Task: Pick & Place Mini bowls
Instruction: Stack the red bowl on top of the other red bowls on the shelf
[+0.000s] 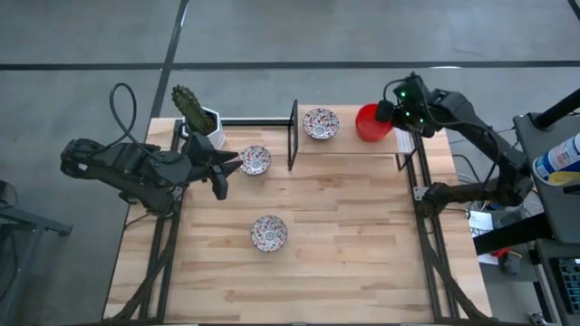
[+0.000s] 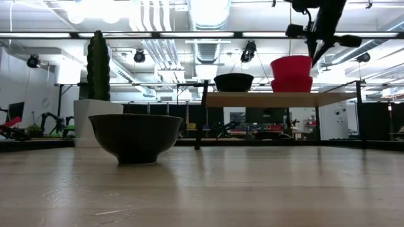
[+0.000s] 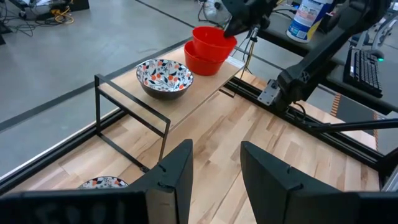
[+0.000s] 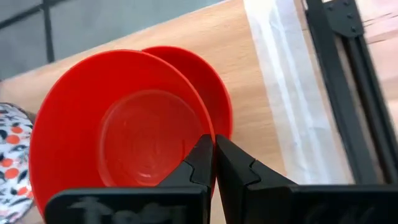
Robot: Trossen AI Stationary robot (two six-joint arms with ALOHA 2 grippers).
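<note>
Two stacked red bowls (image 1: 370, 122) near shelf (image 1: 349, 145) edge

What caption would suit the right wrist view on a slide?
The right gripper, jaws shut, pinches the rim of a red bowl stacked in another red bowl.

I pinched the rim of a glossy red bowl (image 4: 124, 130) with my right hand (image 4: 214, 163), nested upright in another red bowl (image 3: 202, 61) on the raised shelf (image 3: 186, 102). A floral bowl (image 3: 165, 77) sat beside them there. Two more floral bowls (image 1: 256, 160) (image 1: 269, 233) stood upright on the bench (image 1: 362, 235).
</note>
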